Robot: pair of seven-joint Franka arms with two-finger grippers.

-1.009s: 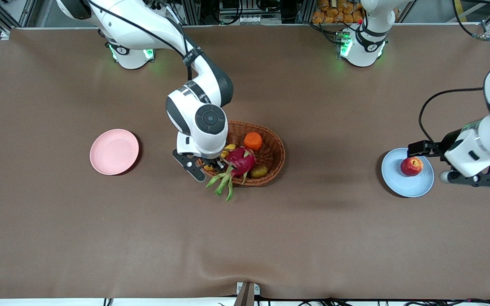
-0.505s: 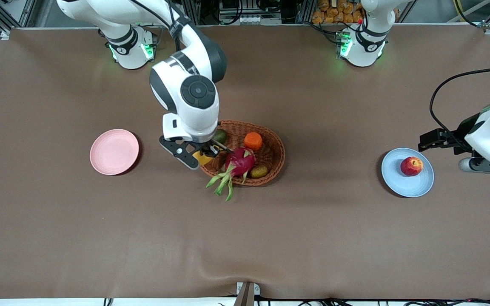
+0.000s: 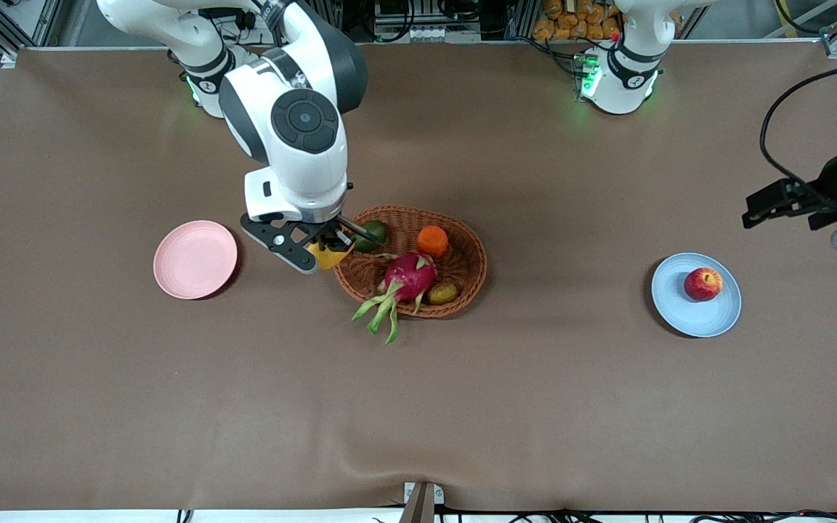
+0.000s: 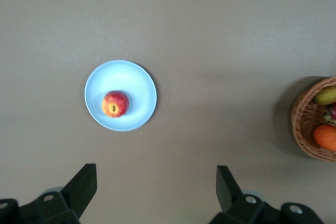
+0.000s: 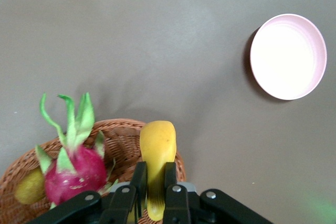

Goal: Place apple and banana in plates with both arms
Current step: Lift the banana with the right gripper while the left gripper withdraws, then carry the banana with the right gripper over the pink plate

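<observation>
My right gripper [image 3: 325,250] is shut on the yellow banana [image 3: 329,256] and holds it in the air over the basket's rim, on the pink plate's side. In the right wrist view the fingers [image 5: 170,174] clamp the banana [image 5: 157,148] around its middle. The pale pink plate [image 3: 195,259] is bare and also shows in the right wrist view [image 5: 287,56]. The red apple [image 3: 702,283] lies in the light blue plate [image 3: 680,309]. My left gripper [image 3: 767,203] is open and empty, up in the air beside that plate; its wrist view shows apple [image 4: 115,103] and plate [image 4: 142,85].
A brown wicker basket [image 3: 473,247] at mid-table holds a magenta dragon fruit [image 3: 410,274], an orange fruit [image 3: 432,240], a green fruit [image 3: 373,234] and a small olive fruit [image 3: 442,293]. Brown cloth covers the table.
My right gripper has lifted the banana out of the basket and carried it toward the pink plate. My left gripper has drawn up and away from the blue plate, leaving the apple there.
</observation>
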